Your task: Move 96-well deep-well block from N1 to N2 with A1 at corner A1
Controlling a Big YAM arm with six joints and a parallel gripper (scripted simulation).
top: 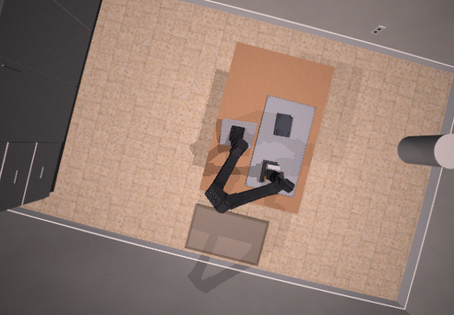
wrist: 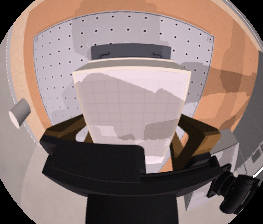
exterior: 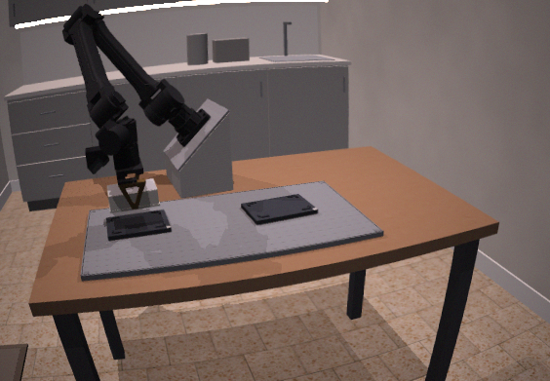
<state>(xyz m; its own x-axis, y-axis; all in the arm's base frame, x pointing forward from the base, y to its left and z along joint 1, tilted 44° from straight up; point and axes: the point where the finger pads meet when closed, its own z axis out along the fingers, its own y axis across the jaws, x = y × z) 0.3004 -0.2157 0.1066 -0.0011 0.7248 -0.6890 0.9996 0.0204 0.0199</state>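
Gripper (wrist: 130, 137) clamps white deep-well block (wrist: 131, 99) above perforated plate (wrist: 55, 56); dark nest (wrist: 129, 51) beyond, apparently clear of the block.

A wooden table (exterior: 400, 197) carries a flat perforated base plate (exterior: 219, 241), with two low rectangular plate nests on it, one (exterior: 137, 224) left and one (exterior: 279, 208) right in the exterior view. The deep-well block (exterior: 133, 197) hangs above the left nest, clear of it, clamped in the gripper (exterior: 133, 193). A slanted mounting pedestal (exterior: 205, 163) stands on the table behind the plate.

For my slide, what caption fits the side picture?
Tool lifts white block above dark tray.
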